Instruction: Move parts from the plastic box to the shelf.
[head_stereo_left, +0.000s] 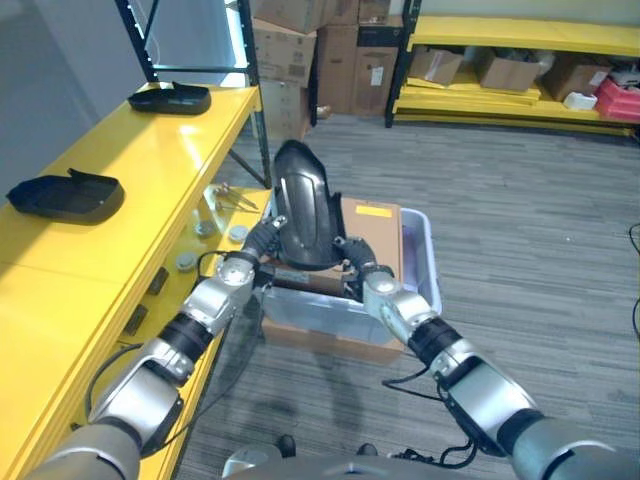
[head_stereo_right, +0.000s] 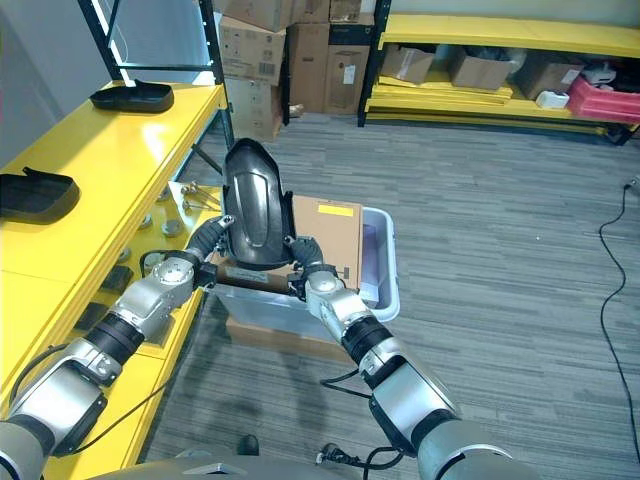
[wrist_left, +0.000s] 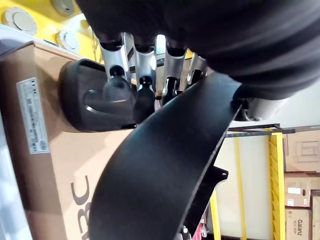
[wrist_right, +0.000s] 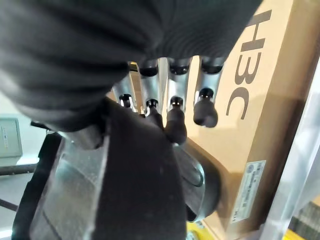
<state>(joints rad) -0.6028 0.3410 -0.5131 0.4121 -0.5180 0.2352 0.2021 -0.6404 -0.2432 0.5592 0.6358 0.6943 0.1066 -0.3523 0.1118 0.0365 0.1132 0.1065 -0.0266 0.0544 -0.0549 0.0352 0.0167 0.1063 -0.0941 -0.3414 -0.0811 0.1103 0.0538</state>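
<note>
A black curved plastic part (head_stereo_left: 300, 205) stands upright above the clear plastic box (head_stereo_left: 428, 275), held between both hands. My left hand (head_stereo_left: 262, 238) grips its left edge, and in the left wrist view the fingers (wrist_left: 116, 56) curl over the part (wrist_left: 165, 165) with the thumb behind it. My right hand (head_stereo_left: 358, 264) holds the lower right edge. In the right wrist view its fingers (wrist_right: 174, 111) wrap over the part (wrist_right: 125, 190). A brown cardboard box (head_stereo_left: 375, 235) lies inside the plastic box.
The yellow shelf (head_stereo_left: 140, 170) runs along the left, carrying two black parts (head_stereo_left: 65, 195) (head_stereo_left: 170, 98). Small metal fittings (head_stereo_left: 205, 228) lie on its lower level. Cardboard boxes (head_stereo_left: 345, 50) and a second yellow rack (head_stereo_left: 520, 35) stand at the back.
</note>
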